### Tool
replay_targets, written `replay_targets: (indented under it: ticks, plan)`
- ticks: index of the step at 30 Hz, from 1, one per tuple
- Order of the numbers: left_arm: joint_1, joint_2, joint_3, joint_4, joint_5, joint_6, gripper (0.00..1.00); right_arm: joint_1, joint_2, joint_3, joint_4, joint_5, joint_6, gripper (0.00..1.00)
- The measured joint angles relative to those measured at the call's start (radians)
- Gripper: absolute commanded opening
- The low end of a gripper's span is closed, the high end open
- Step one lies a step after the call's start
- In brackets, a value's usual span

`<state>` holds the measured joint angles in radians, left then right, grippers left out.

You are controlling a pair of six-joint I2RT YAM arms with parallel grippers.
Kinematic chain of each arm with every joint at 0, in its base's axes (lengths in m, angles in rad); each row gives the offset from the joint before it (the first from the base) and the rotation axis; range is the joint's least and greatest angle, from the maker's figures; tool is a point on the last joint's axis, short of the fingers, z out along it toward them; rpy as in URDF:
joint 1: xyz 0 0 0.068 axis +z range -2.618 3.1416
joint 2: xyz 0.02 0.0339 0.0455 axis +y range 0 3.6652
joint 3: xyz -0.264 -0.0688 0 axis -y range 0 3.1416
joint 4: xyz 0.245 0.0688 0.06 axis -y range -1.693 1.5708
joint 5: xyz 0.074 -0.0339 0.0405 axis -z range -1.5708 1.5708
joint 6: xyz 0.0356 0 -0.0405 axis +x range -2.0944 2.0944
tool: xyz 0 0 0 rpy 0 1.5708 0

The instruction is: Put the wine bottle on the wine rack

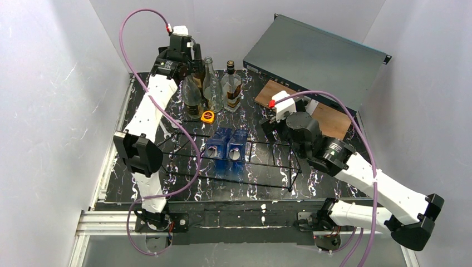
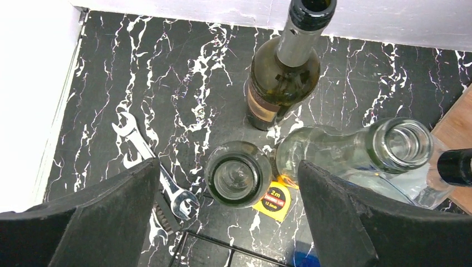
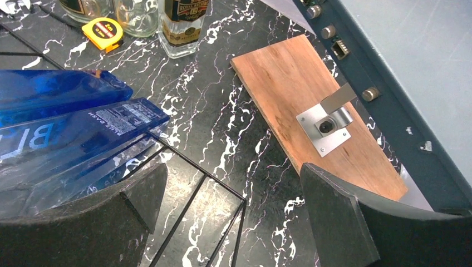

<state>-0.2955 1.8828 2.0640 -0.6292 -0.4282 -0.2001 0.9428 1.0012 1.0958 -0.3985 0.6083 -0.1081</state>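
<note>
Several bottles stand at the back of the table. In the left wrist view, a dark wine bottle point(image 2: 283, 72) with a black top stands furthest back. A green bottle point(image 2: 237, 175) with an open mouth is right below and between my fingers. A clear bottle point(image 2: 384, 150) leans in at the right. My left gripper point(image 2: 227, 173) is open above the green bottle point(image 1: 193, 95) and holds nothing. The wine rack point(image 1: 261, 164), a black wire frame, holds two blue bottles point(image 1: 227, 146) lying down. My right gripper point(image 3: 231, 186) is open and empty over the rack's far right corner point(image 3: 234, 192).
A yellow tape measure point(image 2: 274, 197) and a wrench point(image 2: 150, 161) lie by the bottles. A whisky bottle point(image 1: 231, 86) stands at the right of the group. A wooden board point(image 3: 311, 105) with a metal fitting and a dark box point(image 1: 317, 53) lie at the back right.
</note>
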Motion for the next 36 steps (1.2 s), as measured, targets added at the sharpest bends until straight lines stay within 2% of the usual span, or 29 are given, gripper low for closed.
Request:
replay_targets:
  ticks: [10, 17, 20, 21, 29, 36]
  plan:
    - [0.071, 0.021, 0.006, 0.0, 0.106, -0.01, 0.78, 0.0, 0.035, 0.01, -0.032, -0.01, 0.039, 0.98]
    - [0.076, 0.068, 0.02, 0.0, 0.168, -0.013, 0.6, 0.0, 0.002, 0.027, -0.078, 0.0, 0.099, 0.98]
    - [0.076, 0.086, 0.02, 0.0, 0.197, -0.014, 0.48, 0.0, -0.026, 0.031, -0.1, 0.013, 0.12, 0.98]
    - [0.076, 0.089, 0.02, 0.001, 0.206, -0.016, 0.4, 0.0, -0.032, 0.035, -0.109, 0.018, 0.125, 0.98]
    - [0.076, 0.092, 0.027, -0.008, 0.228, 0.019, 0.02, 0.0, -0.07, 0.055, -0.158, 0.052, 0.137, 0.98]
    - [0.075, 0.093, 0.132, -0.081, 0.209, 0.068, 0.0, 0.0, -0.018, 0.055, -0.15, 0.07, 0.196, 0.98]
